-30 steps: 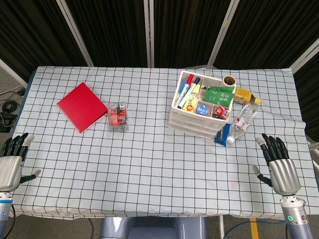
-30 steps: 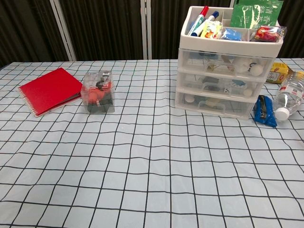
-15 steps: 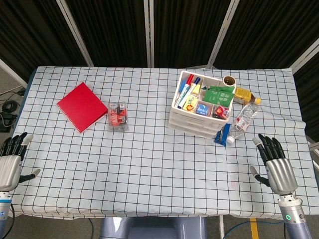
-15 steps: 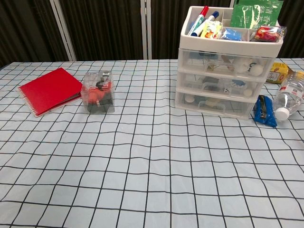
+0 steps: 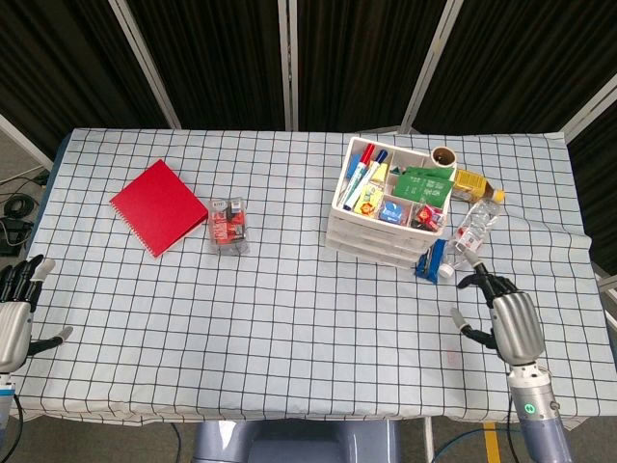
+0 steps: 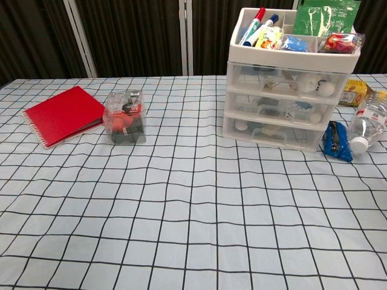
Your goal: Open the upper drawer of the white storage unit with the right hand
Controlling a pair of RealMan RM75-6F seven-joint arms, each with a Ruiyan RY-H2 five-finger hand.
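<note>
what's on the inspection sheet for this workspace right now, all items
surface: table under a white, black-gridded cloth.
job's things: white storage unit, all drawers shut; upper drawer untouched.
clutter: red notebook, clear box, blue packet, water bottle lying down, markers and packets in the top tray.
hands: right hand open, near the blue packet, off the unit; left hand open at the table's left edge.
cables: black cables on the floor, left.
surroundings: dark curtain panels behind.
</note>
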